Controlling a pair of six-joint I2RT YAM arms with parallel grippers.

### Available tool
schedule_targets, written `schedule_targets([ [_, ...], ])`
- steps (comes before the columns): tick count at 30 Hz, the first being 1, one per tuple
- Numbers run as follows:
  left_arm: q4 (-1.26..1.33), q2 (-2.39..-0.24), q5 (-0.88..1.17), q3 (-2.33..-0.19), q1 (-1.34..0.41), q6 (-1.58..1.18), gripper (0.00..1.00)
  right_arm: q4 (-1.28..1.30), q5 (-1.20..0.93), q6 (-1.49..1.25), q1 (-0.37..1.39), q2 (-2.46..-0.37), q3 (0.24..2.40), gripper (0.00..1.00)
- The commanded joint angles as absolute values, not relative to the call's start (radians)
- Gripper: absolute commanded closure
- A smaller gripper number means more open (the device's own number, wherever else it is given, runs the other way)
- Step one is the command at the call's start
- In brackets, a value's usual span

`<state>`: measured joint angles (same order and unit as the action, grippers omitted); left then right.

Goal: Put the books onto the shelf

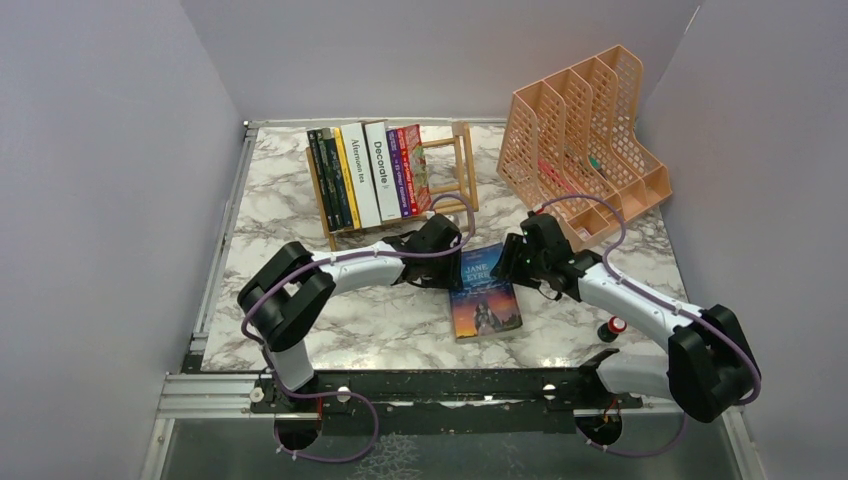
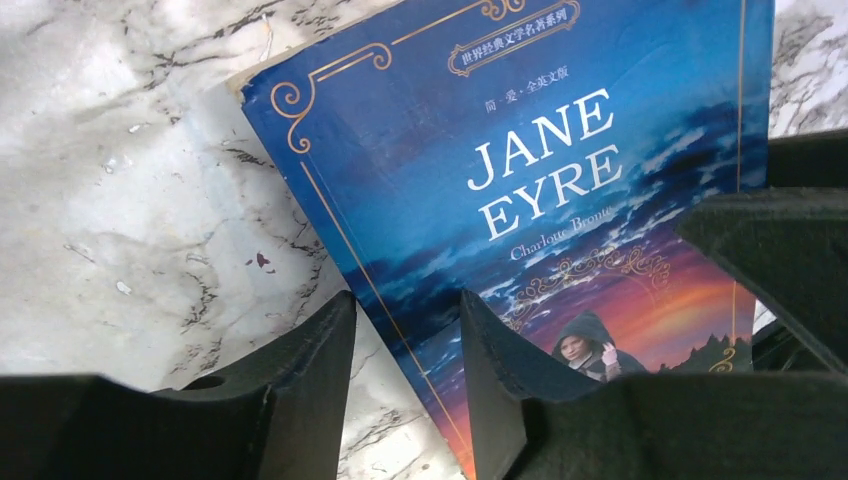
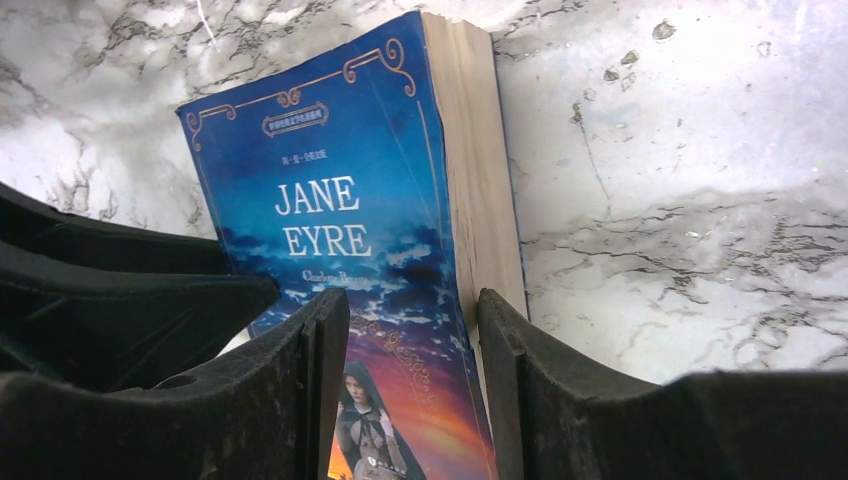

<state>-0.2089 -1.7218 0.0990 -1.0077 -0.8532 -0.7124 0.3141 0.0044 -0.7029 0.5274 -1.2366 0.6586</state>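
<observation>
Top view: seven or so books [image 1: 365, 175] stand upright in the shelf [image 1: 462, 165] at the back of the bench [image 1: 380, 320]. A peach organiser [image 1: 580, 140] sits back right. One blue book [image 1: 484, 300], "Jane Eyre", lies flat, cover up, near mid-bench, well apart from the shelf. Left fingers [image 1: 448, 258] at its far left corner, right fingers [image 1: 508, 265] at its far right corner.

Left wrist: left fingers [image 2: 310, 380] parted, astride the book's [image 2: 560, 180] spine edge, one over bare marble, one over the cover. No clamp seen.

Right wrist: right fingers [image 3: 320, 370] parted, astride the page edge of the book [image 3: 330, 150], one over the cover, one just outside the pages. No clamp seen.
</observation>
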Motion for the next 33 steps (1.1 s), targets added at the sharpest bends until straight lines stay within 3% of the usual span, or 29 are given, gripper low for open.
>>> schedule_targets([
  [1,-0.196,-1.745,0.058,-1.007,-0.862,-0.674,0.59,0.227,-0.126,-0.716,0.529,-1.225,0.665,0.47],
  [7,-0.194,-1.747,0.043,-0.988,-0.862,-0.676,0.63,0.207,-0.120,-0.736,0.529,-1.237,0.657,0.47],
  [17,-0.186,-1.743,0.049,-0.980,-0.864,-0.675,0.64,0.414,0.130,-0.703,0.529,-1.368,0.738,0.40],
  [28,-0.180,-1.753,0.056,-0.979,-0.864,-0.680,0.65,0.216,-0.264,-0.710,0.529,-1.331,0.720,0.49],
  [33,-0.179,-1.749,0.051,-0.976,-0.866,-0.680,0.65,0.156,-0.339,-0.734,0.530,-1.279,0.709,0.53],
])
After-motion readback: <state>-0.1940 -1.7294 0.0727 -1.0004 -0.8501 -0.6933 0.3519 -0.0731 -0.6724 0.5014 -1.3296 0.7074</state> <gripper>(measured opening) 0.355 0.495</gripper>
